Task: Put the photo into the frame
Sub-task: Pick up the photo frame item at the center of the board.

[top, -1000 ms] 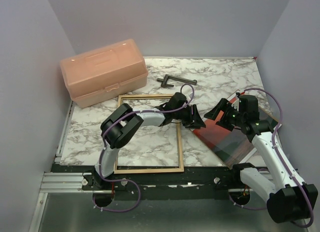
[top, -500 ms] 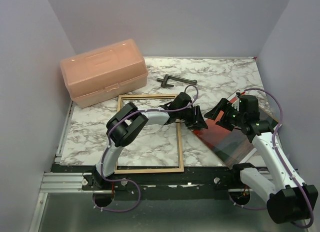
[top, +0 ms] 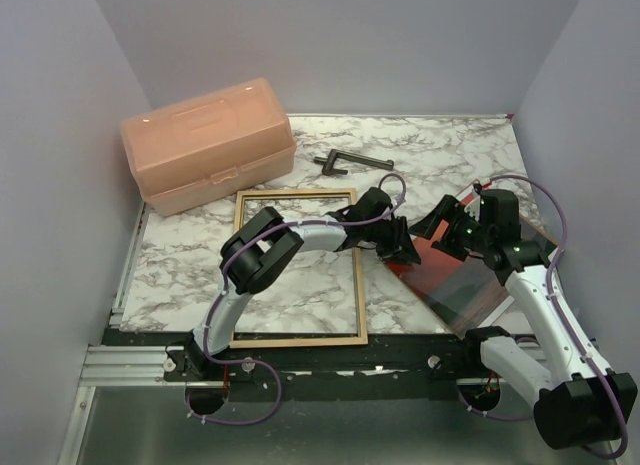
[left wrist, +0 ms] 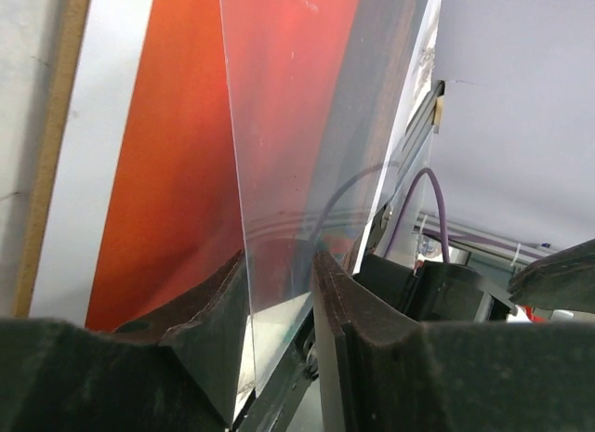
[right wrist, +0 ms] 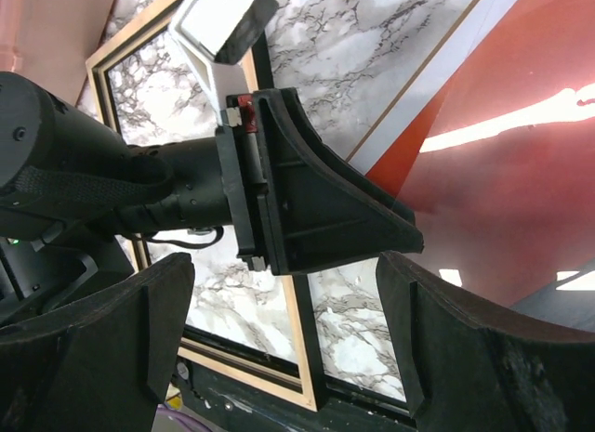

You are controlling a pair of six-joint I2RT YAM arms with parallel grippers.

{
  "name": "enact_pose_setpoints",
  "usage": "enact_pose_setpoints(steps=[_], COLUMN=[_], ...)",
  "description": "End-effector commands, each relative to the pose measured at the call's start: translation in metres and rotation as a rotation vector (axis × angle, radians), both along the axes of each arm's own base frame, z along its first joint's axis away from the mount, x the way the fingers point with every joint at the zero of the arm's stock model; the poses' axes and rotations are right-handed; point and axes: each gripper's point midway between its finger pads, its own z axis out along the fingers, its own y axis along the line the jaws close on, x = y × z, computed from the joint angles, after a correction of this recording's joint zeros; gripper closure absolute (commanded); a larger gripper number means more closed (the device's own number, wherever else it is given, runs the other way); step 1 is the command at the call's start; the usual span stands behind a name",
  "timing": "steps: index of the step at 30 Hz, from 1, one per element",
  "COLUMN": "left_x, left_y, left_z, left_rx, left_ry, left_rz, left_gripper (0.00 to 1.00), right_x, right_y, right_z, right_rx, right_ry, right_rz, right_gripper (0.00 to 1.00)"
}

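The frame (top: 358, 295) lies flat on the marble bench (top: 450, 155), tan wood face up, in front of the left arm, and the marble pattern shows through its opening. The photo (top: 440, 270) lies well to the right of it, just beside the frame's right rail, picture side up: red-orange toward the frame, darker toward the bench's near right corner. The left tool (top: 395, 240) reaches across the frame's right rail to the photo's near-left edge. In the left wrist view its fingers (left wrist: 214, 339) stand partly closed on either side of a thin, glossy, see-through-looking sheet edge, with red showing behind it; I cannot tell whether they pinch that sheet or what the sheet is. The right tool (top: 445, 233) hangs over the photo, facing the left tool, its jaws spread wide and holding nothing. A peach plastic toolbox (top: 210, 140) sits at the far left, and a dark L-shaped metal tool (top: 350, 163) lies beyond the frame.
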Motion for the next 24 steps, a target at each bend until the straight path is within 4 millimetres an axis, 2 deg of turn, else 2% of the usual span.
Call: enact_pose_setpoints(steps=[1,5,8,11,15,20,24], left_x=[-0.009,-0.01,-0.009,-0.006,0.002,0.009,0.006], left_y=[-0.012,-0.009,-0.004,0.005,0.026,0.067,0.102], left_z=[0.007,0.008,0.012,0.02,0.033,0.046,0.047], left_rx=[-0.037,-0.031,-0.018,0.002,0.008,0.027,0.03], left_ry=[-0.009,-0.018,-0.038,-0.071,-0.111,-0.156,-0.165], left_rz=[-0.051,-0.047,-0.032,-0.003,0.068,0.16,0.229], left_gripper=[0.7,0.81,0.93,1.0,1.0,1.0,1.0], right_x=[0.001,0.001,0.002,0.003,0.002,0.002,0.001], right_y=[0.002,0.004,0.005,0.006,0.009,0.01,0.012], right_z=[0.019,0.023,0.027,0.029,0.03,0.029,0.029], right_rx=[0.025,0.029,0.033,0.039,0.044,0.039,0.038], right_ry=[-0.032,-0.041,-0.047,-0.051,-0.049,-0.052,-0.056], right_rz=[0.009,0.017,0.022,0.029,0.048,0.069,0.091], right_gripper=[0.13,0.13,0.13,0.13,0.13,0.13,0.13])
